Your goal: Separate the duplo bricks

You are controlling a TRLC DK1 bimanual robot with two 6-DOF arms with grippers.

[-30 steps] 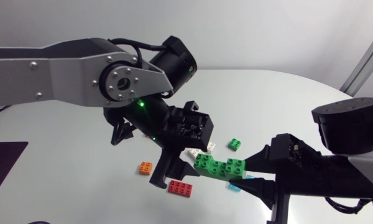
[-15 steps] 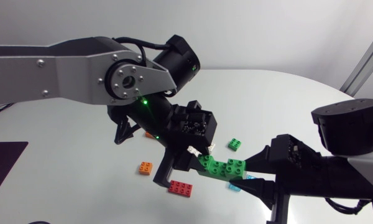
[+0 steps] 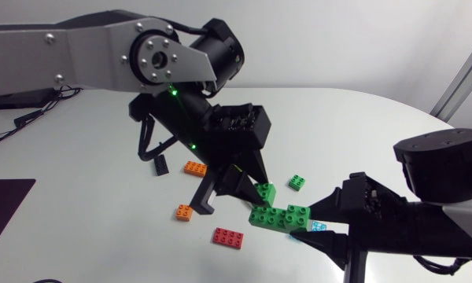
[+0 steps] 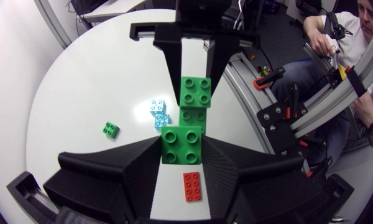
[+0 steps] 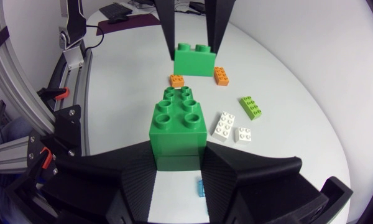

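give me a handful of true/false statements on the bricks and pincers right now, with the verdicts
1. The left pincer holds a green brick. True.
2. The red brick is in the right pincer. False: it lies on the table; the right pincer holds a green stack.
3. Two orange bricks lie on the table. True.
4. The green brick is joined to the green stack. False: the right wrist view shows a gap between them.
5. Both pincers are open. False: each is closed on its green piece.
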